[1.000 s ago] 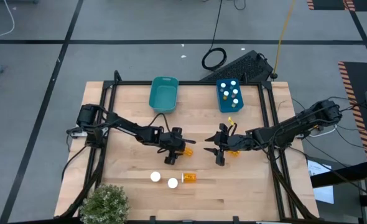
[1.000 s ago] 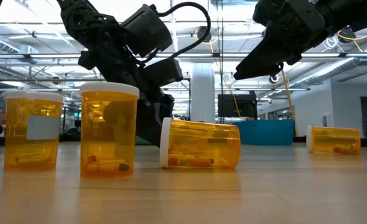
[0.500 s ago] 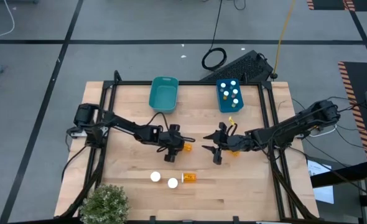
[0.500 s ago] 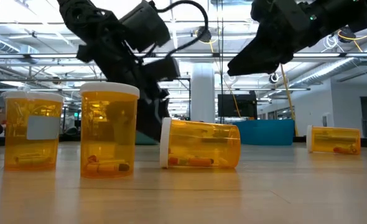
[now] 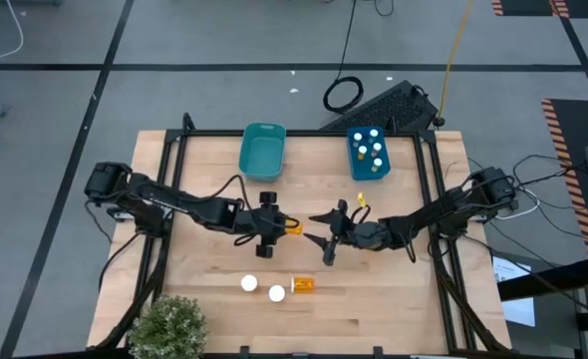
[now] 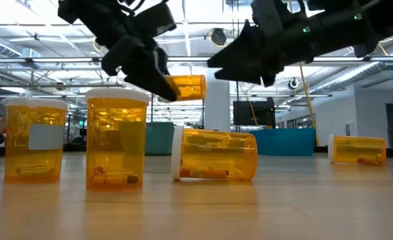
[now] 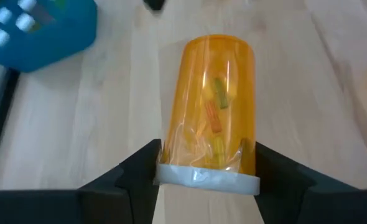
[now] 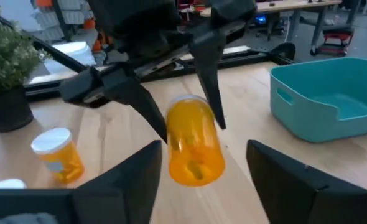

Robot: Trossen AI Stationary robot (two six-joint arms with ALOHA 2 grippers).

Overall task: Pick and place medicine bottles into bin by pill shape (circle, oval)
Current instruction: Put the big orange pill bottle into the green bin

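Left claw (image 5: 277, 227) grips a bottle (image 7: 213, 118) at its cap (oblong pills); right claw (image 5: 326, 239) gapes empty. We keep it level toward the right claw.

Left hand (image 6: 158, 80) up high, squeezing orange bottle (image 6: 186, 87) — right hand (image 6: 233, 57) spread wide just beside. Four bottles on worktop (image 6: 196, 207): two standing, two on side.
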